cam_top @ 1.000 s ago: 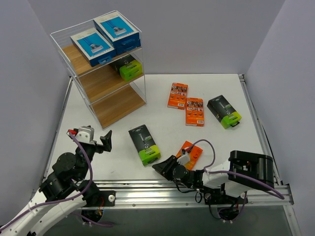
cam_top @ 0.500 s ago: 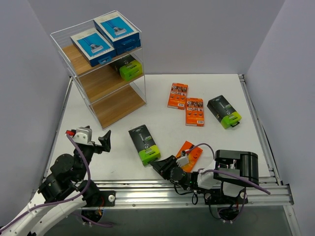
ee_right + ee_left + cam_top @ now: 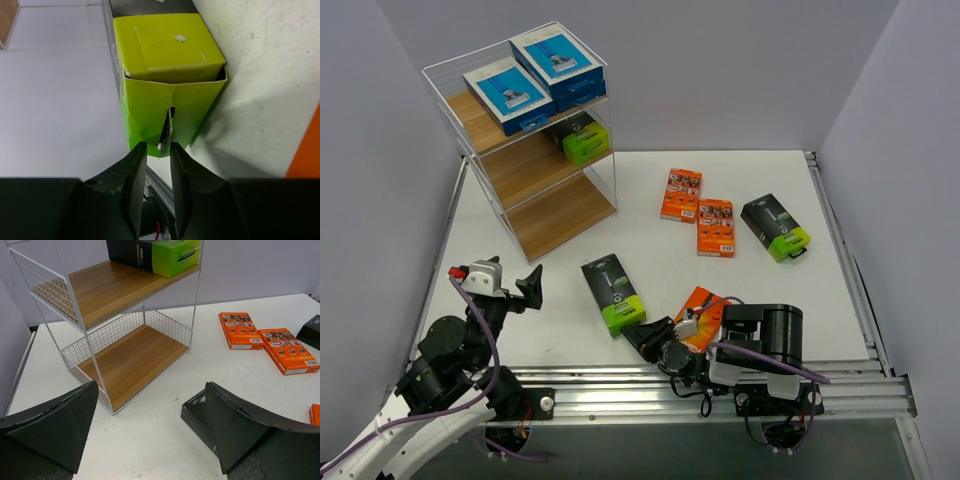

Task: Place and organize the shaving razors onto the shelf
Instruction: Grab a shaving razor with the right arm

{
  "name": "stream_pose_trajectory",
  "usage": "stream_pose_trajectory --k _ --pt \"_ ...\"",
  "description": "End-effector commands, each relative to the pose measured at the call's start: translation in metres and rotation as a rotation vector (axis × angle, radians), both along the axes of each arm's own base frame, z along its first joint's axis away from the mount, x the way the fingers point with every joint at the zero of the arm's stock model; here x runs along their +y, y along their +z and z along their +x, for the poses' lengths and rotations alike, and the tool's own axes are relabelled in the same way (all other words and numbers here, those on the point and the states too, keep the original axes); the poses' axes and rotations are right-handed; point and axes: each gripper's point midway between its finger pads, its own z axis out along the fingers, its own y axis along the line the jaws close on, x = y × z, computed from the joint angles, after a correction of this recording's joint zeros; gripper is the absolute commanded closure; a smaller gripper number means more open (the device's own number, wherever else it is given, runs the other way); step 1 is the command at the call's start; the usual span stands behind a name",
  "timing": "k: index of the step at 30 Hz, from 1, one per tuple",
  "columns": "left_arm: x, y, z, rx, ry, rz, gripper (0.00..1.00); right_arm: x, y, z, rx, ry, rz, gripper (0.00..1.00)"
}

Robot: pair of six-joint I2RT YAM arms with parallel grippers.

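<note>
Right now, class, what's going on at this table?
The right end effector sits low at the lime-green end of a black-and-green razor pack on the table, fingers nearly together; no clear grip. The left end effector is open and empty, facing the shelf, which holds three packs. Four more packs wait on the table.

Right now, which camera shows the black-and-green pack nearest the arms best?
The top view: the whole pack lies flat in plain sight, black part and green end both showing. The right wrist view shows only its green end, close up. The left wrist view shows only a black corner.
</note>
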Motion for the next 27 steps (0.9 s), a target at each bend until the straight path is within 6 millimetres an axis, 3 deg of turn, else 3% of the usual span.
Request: stream_pose_trajectory --k 1,9,16,27 --pt "-0.001 0.008 0.001 -0.027 0.001 -0.026 0.03 -0.007 0.001 0.008 0.002 -0.039 0.085 0.78" --pt "0.000 0.009 0.001 -0.030 0.001 -0.025 0.03 -0.021 -0.004 0.013 0.003 -0.099 0.074 0.75" --pt "-0.001 0.010 0.000 -0.032 -0.006 -0.026 0.03 -0.022 -0.012 0.014 0.042 -0.121 0.006 0.85" --pt "-0.003 0.010 0.000 -0.031 -0.014 -0.026 0.03 -0.034 -0.023 0.012 0.083 -0.142 0.025 0.85"
